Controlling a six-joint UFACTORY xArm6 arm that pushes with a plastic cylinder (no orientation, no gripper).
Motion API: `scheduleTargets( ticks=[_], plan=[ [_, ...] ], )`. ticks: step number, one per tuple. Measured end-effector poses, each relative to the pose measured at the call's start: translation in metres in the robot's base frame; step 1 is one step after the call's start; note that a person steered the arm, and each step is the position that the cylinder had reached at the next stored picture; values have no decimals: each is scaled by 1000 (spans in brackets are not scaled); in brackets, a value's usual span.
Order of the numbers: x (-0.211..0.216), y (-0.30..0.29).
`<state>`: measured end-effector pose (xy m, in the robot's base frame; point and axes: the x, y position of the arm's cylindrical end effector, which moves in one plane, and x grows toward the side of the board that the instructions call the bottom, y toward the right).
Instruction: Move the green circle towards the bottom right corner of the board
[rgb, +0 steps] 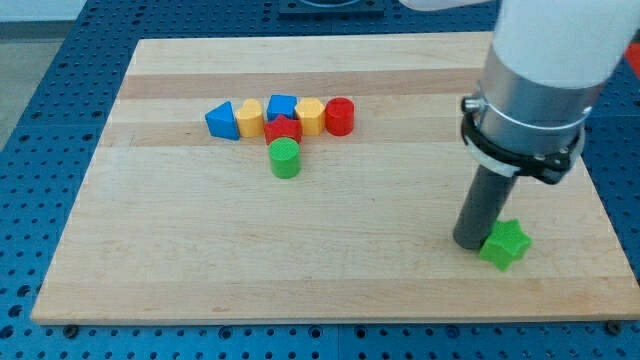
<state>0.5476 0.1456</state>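
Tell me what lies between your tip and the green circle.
Nothing: in the camera view, only bare board runs from my tip, beside the green star, up-left to the green circle. The other blocks sit above that line.

No text, label, brand or number can be read anywhere — not on the blocks, the counter or the arm.

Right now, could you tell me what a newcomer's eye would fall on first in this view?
First the bulky arm at the view's right, its dark rod ending at my tip, right beside a green star-shaped block near the board's bottom right. Next, a tight cluster of blue, yellow and red blocks at upper centre, with the green circle just below it, far from my tip.
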Motion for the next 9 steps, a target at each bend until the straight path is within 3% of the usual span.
scheduleTargets(
  ticks=[3,4,6,9],
  plan=[
    [2,37],
    [2,19],
    [-3,-76],
    [-69,-219]
  ],
)
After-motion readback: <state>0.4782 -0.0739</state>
